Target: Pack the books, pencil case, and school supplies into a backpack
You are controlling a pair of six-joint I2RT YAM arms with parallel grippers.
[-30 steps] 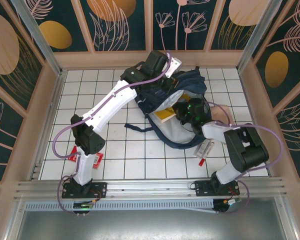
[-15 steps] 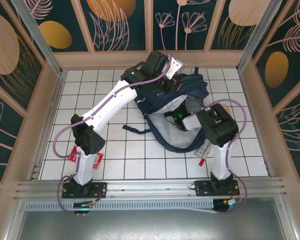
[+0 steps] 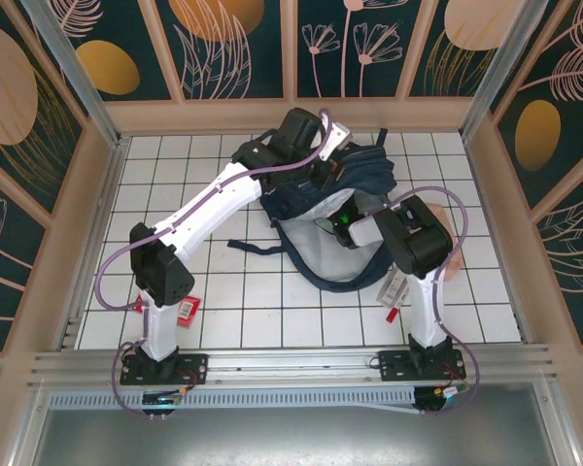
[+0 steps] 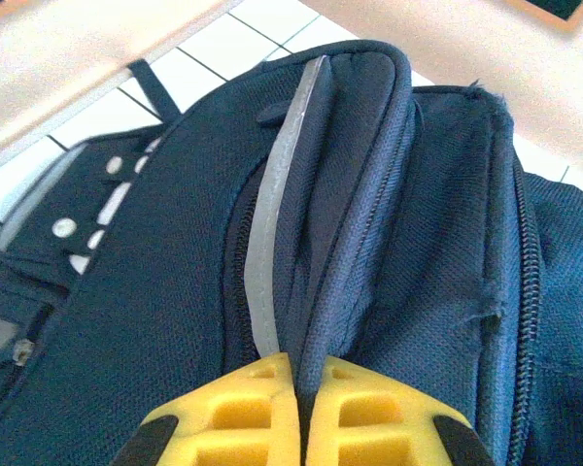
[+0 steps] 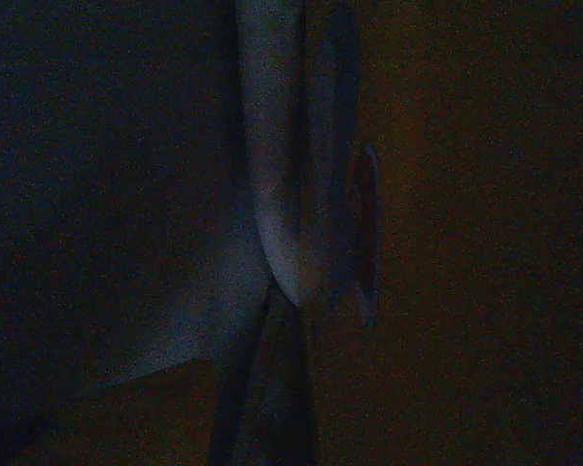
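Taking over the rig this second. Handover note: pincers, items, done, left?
Left pincer: shut on the backpack, pinching fabric beside its pale stripe.
Right pincer: inside the backpack mouth; open or shut unclear in the dark.
On the table, unpacked: red booklet, pencil case, pen, packet.
Done: backpack held open; contents hidden.
Left: pack those four.

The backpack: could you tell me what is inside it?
The right arm reaches into the backpack over its pale lining. Anything deeper is covered by fabric and arm; the right wrist view is too dark.
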